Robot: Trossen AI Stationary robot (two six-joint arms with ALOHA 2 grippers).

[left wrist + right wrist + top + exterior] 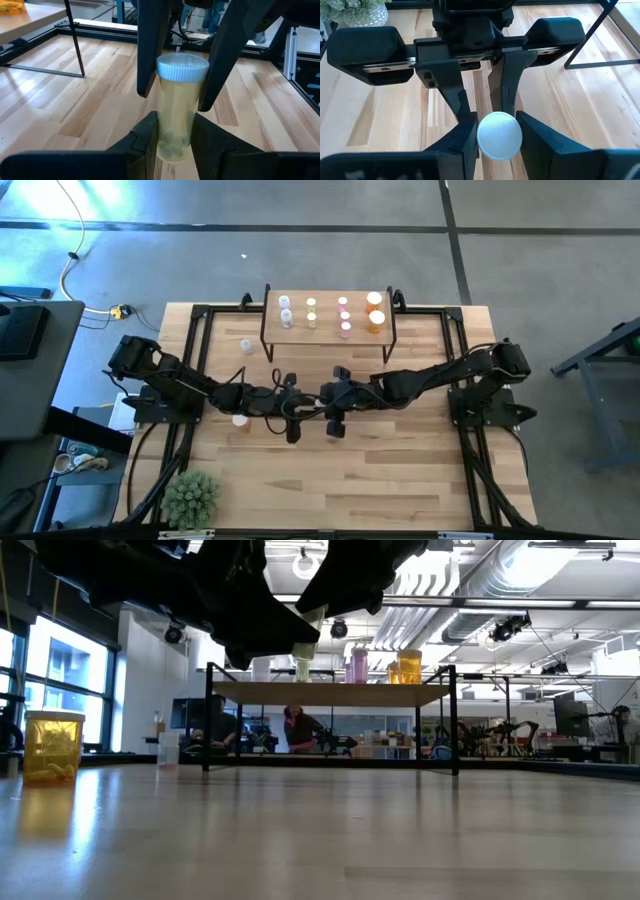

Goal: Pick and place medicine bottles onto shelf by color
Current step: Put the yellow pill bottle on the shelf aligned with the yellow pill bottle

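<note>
Looks like a mid-air handoff is going on over the middle of the worktop (400, 470). The left gripper (175, 137) is pinching the lower body of a pale yellow bottle (177, 112) with narrow fingers, and the right gripper (495, 131) is closing its fingers (462, 140) around the white cap end. I can't quite tell if the right one is gripping firmly yet. The shelf (328, 320) is sitting at 12 o'clock. Next, I'd guess the left needs to be letting go so the right can be carrying it to the yellow row.
</note>
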